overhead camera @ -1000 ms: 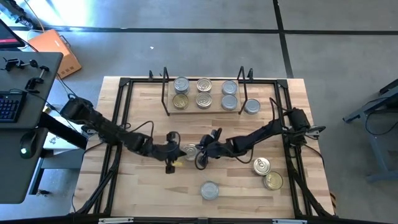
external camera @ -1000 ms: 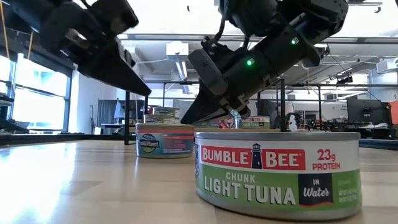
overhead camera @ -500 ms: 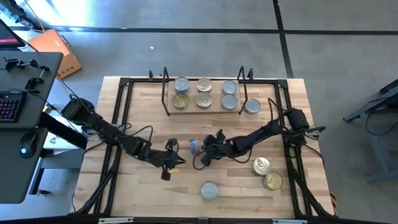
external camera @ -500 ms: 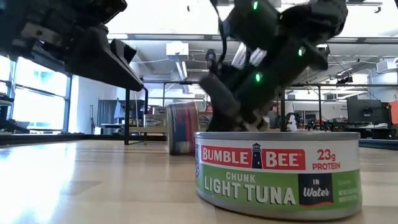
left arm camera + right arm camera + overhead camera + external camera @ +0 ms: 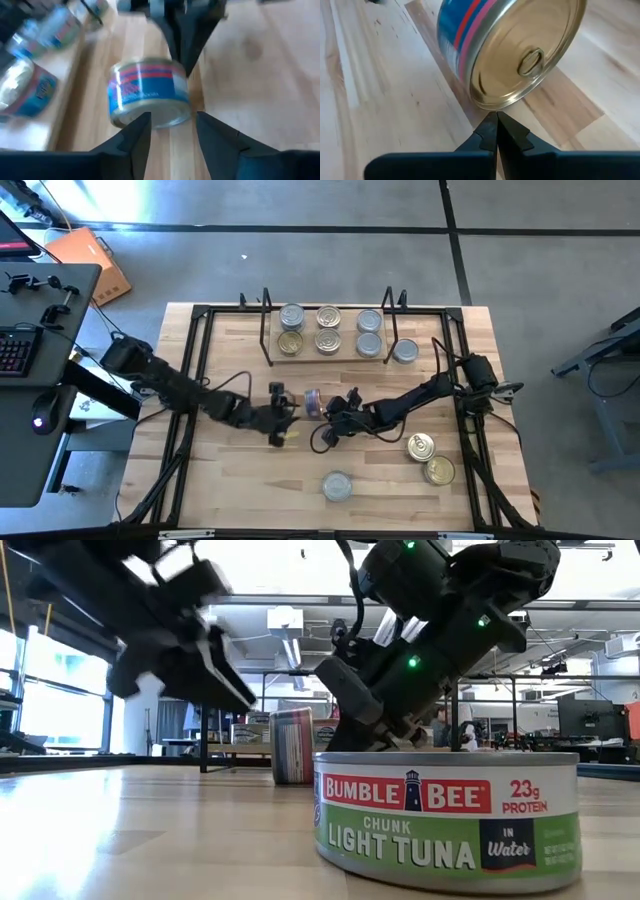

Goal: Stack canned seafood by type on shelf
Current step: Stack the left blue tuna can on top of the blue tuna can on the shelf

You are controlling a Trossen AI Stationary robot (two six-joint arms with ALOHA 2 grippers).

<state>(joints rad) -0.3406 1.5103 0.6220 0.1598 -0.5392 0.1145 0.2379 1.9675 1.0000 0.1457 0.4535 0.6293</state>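
A blue-and-red tin (image 5: pixel 313 402) stands on its edge near the tabletop (image 5: pixel 230 490) centre, axis level and running roughly 3–9 o'clock in the high view, gold ring-pull end facing the right gripper (image 5: pixel 333 414). Label text on it can't be read (too blurred). Right gripper sits just at its 4 o'clock, fingers (image 5: pixel 496 131) pressed together w/ nothing between, tips just below the tin's gold end. Left gripper (image 5: pixel 283 416) is at the tin's 8 o'clock, fingers (image 5: pixel 134 131) parted a moderate way, holding nothing; tin lies just beyond their tips.

Shelf (image 5: pixel 328 352) at 12 o'clock carries six tins, two rows of three; a silver tin (image 5: pixel 405 351) sits just off its right end. Near edge: a green tin (image 5: pixel 447 815) reading "BUMBLE BEE", "CHUNK LIGHT TUNA", "IN Water", "23g PROTEIN", upright. Two gold-topped tins (image 5: pixel 430 458) lie at 4 o'clock, touching.
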